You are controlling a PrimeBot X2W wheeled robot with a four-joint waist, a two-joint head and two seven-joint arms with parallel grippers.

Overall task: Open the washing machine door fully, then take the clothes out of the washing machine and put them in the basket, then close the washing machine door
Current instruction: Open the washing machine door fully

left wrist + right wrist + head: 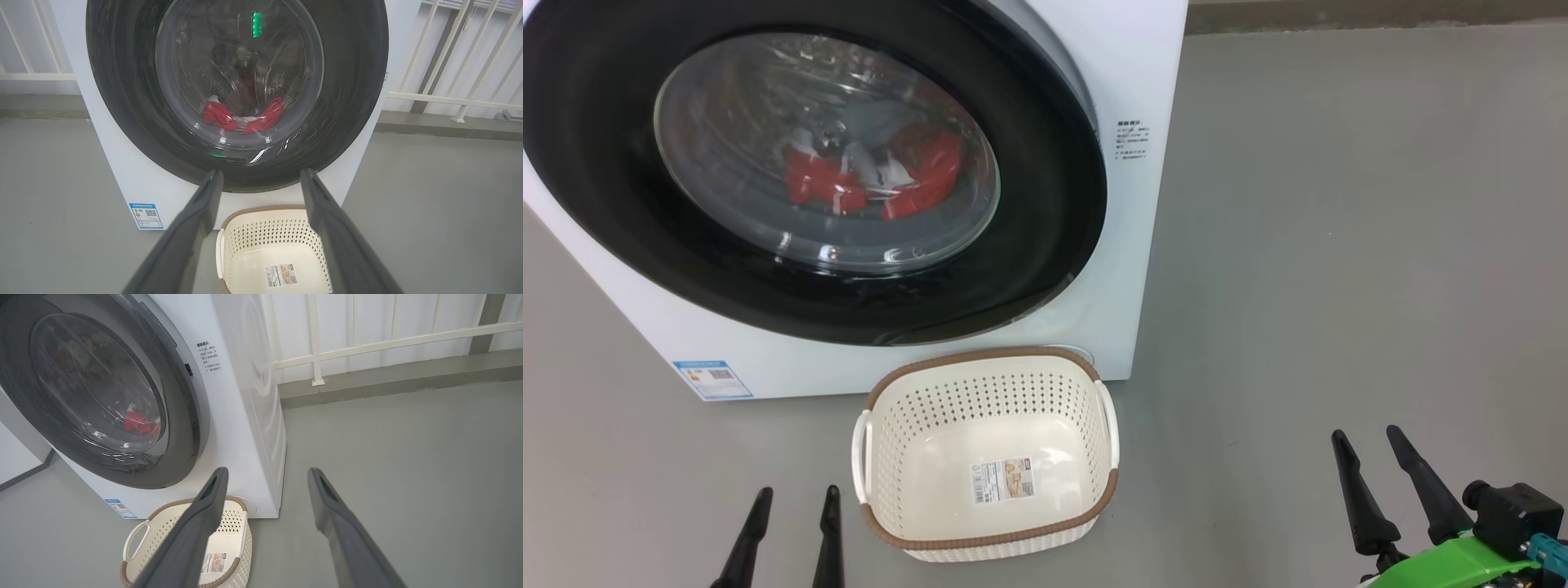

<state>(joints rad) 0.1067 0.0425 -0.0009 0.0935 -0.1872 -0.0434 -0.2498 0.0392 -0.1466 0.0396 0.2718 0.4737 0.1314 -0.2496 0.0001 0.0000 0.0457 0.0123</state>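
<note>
From the head we see the washing machine door (1045, 261) closed on the white washing machine (1152, 73), red and grey clothes (866, 175) behind its glass. The basket (984, 404) stands on the grey floor (1339, 245) just before the machine. Our left gripper (797, 492) and right gripper (1364, 431) sit low, jaws released, grasping nothing. Our left wrist faces the door squarely, basket beneath. Our right wrist sees the door obliquely, basket at lower left.

A white washing machine (1127, 245) and a cream basket (988, 384), set just before it, stand on the grey floor (1339, 286).
</note>
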